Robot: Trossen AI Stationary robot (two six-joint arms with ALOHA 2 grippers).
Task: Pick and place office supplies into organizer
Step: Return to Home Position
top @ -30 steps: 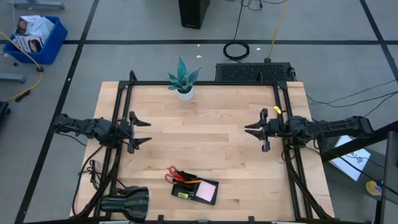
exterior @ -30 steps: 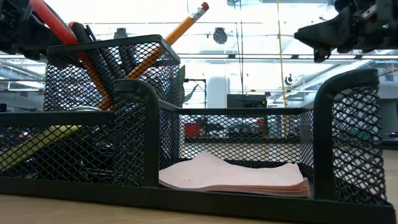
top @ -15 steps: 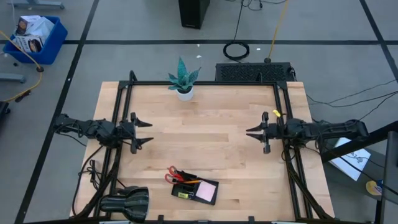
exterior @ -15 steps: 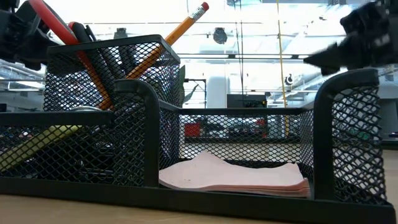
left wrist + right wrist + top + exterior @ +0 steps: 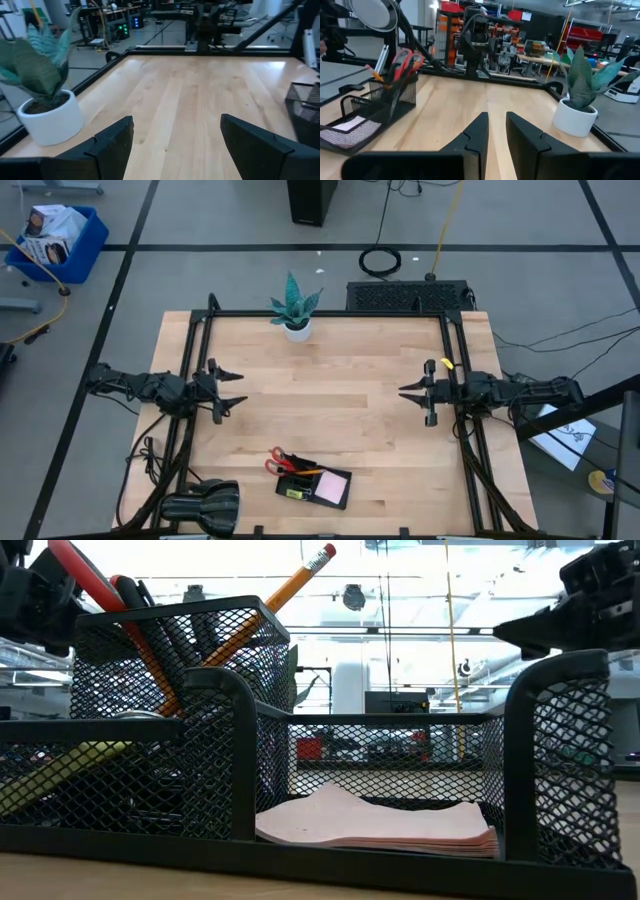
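The black mesh organizer (image 5: 313, 483) sits near the table's near edge. Red-handled scissors (image 5: 275, 461) and an orange pencil (image 5: 290, 590) stand slanting in its tall cup. A pale pink note pad (image 5: 380, 825) lies flat in its low tray, and a yellow piece (image 5: 293, 493) lies beside it. My left gripper (image 5: 243, 389) hovers open over the table's left side. My right gripper (image 5: 402, 392) hovers slightly open over the right side. Both are far from the organizer and point toward the table's middle. The right wrist view shows the organizer (image 5: 370, 115) farther off.
A potted teal plant (image 5: 295, 310) stands at the far edge, also in view as the plant (image 5: 45, 95) and the plant (image 5: 580, 100). A black rounded cylinder (image 5: 205, 505) lies at the near left corner. Black frame rails (image 5: 452, 330) run along the table's sides. Bare wood lies between the grippers.
My right gripper has drawn back a little toward the table's right edge. The organizer and its contents have stayed where they were.
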